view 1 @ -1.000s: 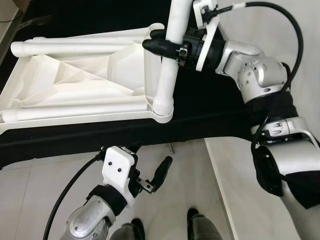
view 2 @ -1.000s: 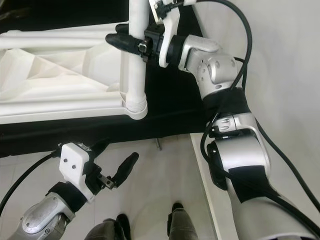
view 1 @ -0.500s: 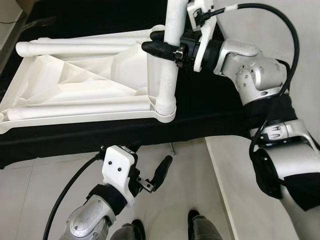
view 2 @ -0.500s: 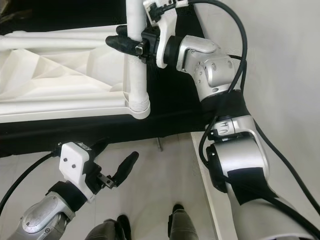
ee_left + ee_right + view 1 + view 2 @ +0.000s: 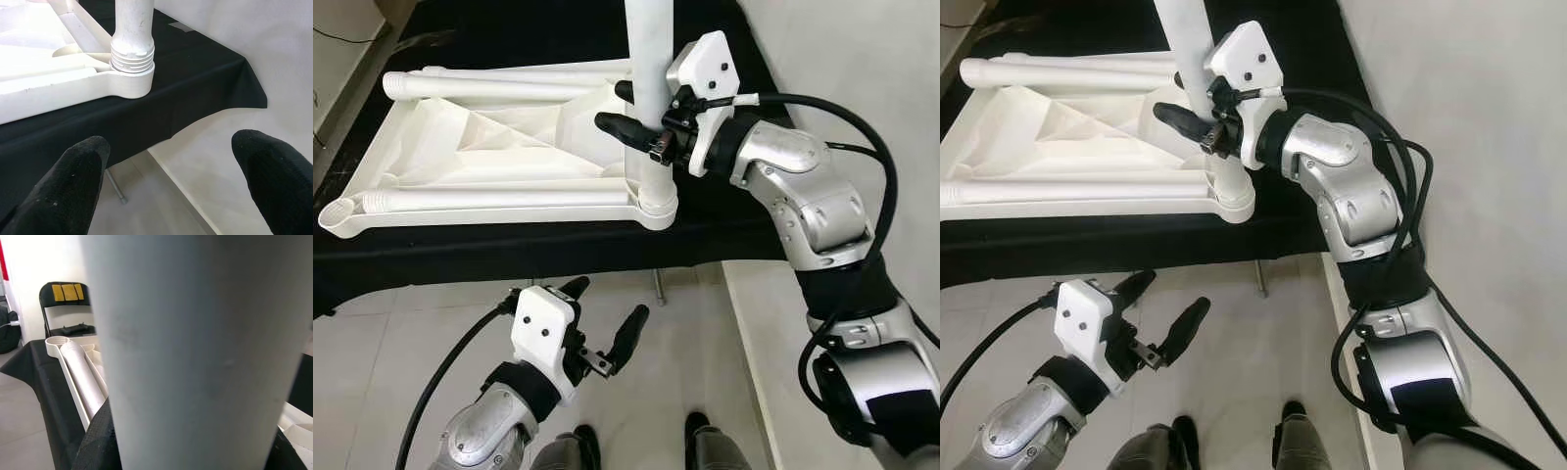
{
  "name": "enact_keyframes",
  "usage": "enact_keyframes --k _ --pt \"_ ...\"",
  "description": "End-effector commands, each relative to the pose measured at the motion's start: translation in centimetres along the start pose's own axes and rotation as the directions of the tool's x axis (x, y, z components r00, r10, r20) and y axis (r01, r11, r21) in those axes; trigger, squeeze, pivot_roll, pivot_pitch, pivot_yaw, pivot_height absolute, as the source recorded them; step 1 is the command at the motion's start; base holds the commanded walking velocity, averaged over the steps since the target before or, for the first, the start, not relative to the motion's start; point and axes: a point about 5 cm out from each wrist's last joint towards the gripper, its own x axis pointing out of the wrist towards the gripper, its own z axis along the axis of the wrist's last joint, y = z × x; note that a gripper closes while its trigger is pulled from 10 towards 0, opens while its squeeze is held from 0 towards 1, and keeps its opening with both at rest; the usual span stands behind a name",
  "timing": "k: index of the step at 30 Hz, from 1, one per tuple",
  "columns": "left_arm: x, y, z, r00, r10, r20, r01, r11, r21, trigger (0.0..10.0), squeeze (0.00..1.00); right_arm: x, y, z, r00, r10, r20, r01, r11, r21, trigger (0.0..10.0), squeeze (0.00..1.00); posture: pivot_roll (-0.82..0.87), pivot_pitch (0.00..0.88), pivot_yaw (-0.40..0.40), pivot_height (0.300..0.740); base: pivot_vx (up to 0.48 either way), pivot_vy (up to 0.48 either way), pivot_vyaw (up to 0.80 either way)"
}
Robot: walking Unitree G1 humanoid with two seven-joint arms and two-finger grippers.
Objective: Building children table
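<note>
Left eye view, right gripper (image 5: 639, 110) clamped on upright white table leg (image 5: 647, 59) seated in upturned tabletop (image 5: 489, 157) corner socket (black-draped bench (image 5: 509, 245)), left gripper (image 5: 605, 323) fingers apart, holding nothing, no legible writing.

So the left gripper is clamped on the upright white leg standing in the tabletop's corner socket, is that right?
Not quite: the right gripper is clamped on the upright white leg in the corner socket, as the left eye view shows. The left gripper hangs open in front of the table edge.
</note>
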Motion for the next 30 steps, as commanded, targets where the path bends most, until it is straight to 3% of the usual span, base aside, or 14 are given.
enact_keyframes --k 1,10,14,19,25,30 --pt "-0.1 0.0 -0.4 1.0 -0.005 -0.017 0.005 1.0 -0.007 10.0 0.0 0.1 1.4 -5.7 0.971 0.039 -0.237 -0.004 0.989 0.146 10.0 0.0 -0.05 0.336 0.085 0.74 0.0 0.0 0.0" --pt "-0.1 0.0 -0.5 1.0 -0.003 -0.016 0.003 1.0 -0.008 10.0 0.0 0.1 1.5 -5.7 0.959 0.069 -0.274 -0.008 0.976 0.22 10.0 0.0 -0.05 0.33 0.081 0.74 0.0 0.0 0.0" --pt "-0.1 -0.1 -0.5 1.0 -0.004 -0.016 0.004 1.0 -0.009 10.0 0.0 0.6 -1.0 -5.9 0.957 0.002 -0.289 0.117 0.911 0.395 10.0 0.0 -0.05 0.325 0.077 0.74 0.0 0.0 0.0" --pt "-0.1 -0.1 -0.5 1.0 -0.002 -0.014 0.001 1.0 -0.009 10.0 0.0 0.5 -1.5 -6.7 0.947 -0.027 -0.321 0.18 0.871 0.458 10.0 0.0 -0.04 0.329 0.073 0.74 0.0 0.0 0.0" --pt "-0.1 -0.1 -0.4 1.0 0.002 -0.013 -0.002 1.0 -0.009 10.0 0.0 0.5 -1.6 -7.2 0.946 -0.066 -0.318 0.219 0.853 0.473 10.0 0.0 -0.04 0.332 0.073 0.74 0.0 0.0 0.0" --pt "-0.1 -0.1 -0.4 1.0 0.0 -0.012 -0.001 1.0 -0.008 10.0 0.0 0.8 -1.0 -6.6 0.972 -0.016 -0.236 0.135 0.858 0.495 10.0 0.0 -0.04 0.334 0.081 0.74 0.0 0.0 0.0"
